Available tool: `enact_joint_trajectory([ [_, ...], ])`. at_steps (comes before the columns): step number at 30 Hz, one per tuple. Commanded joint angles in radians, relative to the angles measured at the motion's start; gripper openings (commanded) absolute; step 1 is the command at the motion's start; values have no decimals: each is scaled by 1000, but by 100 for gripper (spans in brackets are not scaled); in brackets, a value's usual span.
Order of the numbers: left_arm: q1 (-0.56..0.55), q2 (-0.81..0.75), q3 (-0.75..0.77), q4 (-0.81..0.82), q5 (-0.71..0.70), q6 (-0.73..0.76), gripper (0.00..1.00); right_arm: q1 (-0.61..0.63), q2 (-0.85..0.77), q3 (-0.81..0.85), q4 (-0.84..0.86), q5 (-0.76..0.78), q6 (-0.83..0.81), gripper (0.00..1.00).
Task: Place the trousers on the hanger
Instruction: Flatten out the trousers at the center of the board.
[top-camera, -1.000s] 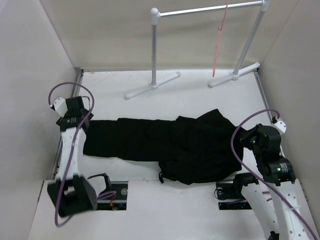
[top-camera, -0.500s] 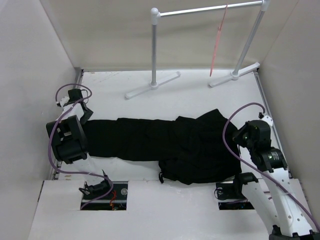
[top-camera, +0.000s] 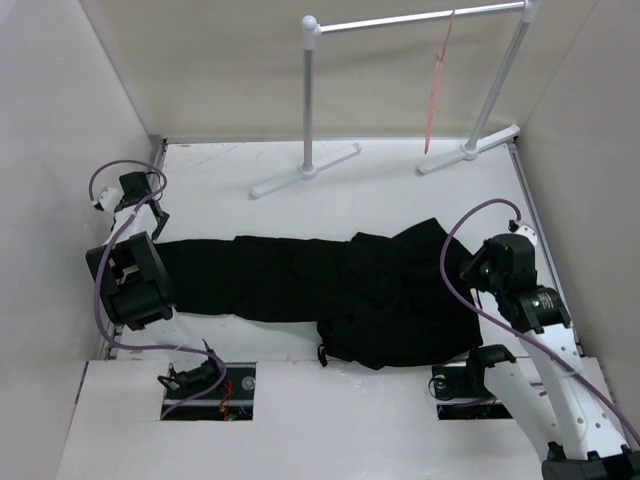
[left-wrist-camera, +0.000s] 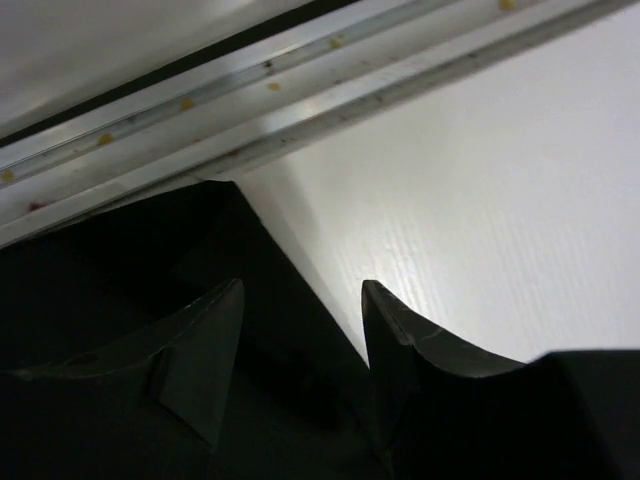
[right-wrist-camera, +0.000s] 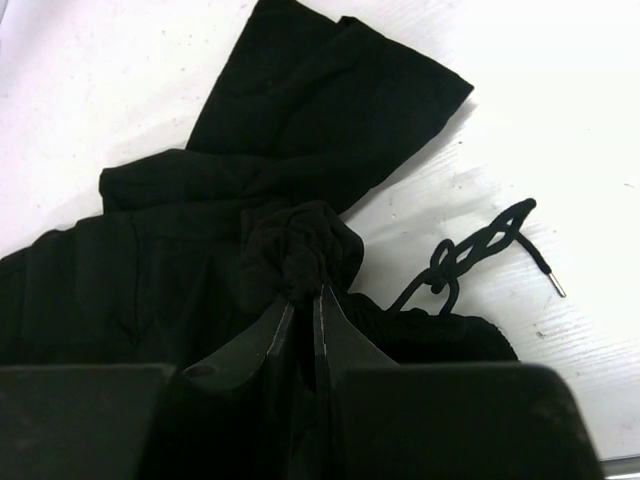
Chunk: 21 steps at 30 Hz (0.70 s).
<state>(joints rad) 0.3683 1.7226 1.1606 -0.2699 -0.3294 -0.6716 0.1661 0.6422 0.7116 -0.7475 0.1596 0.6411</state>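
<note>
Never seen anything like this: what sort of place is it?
Probably a robot lab's test cell: a white table boxed in by plain panels, a left arm and right arm mounted at its near edge, and a garment rail holding a pink wire hanger beyond black trousers.

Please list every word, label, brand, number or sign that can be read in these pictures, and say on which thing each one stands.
There are none. No view shows readable text: the trousers, the hanger, the garment rail and the table are all plain and carry no lettering.
</note>
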Motion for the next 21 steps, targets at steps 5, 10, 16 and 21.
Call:
enact_joint_trajectory([
  [5, 63, 49, 14, -43, -13, -23, 47, 11, -1, 29, 46, -40, -11, 8],
  [10, 73, 117, 31, -34, 24, -14, 39, 11, 7, 23, 50, -43, -8, 8],
  [16, 79, 83, 86, -28, 58, -16, 6, -65, -1, 37, 36, -3, -8, 4],
  [21, 57, -11, 279, -132, 41, -11, 6, -125, 42, 112, 27, 122, -6, 2],
])
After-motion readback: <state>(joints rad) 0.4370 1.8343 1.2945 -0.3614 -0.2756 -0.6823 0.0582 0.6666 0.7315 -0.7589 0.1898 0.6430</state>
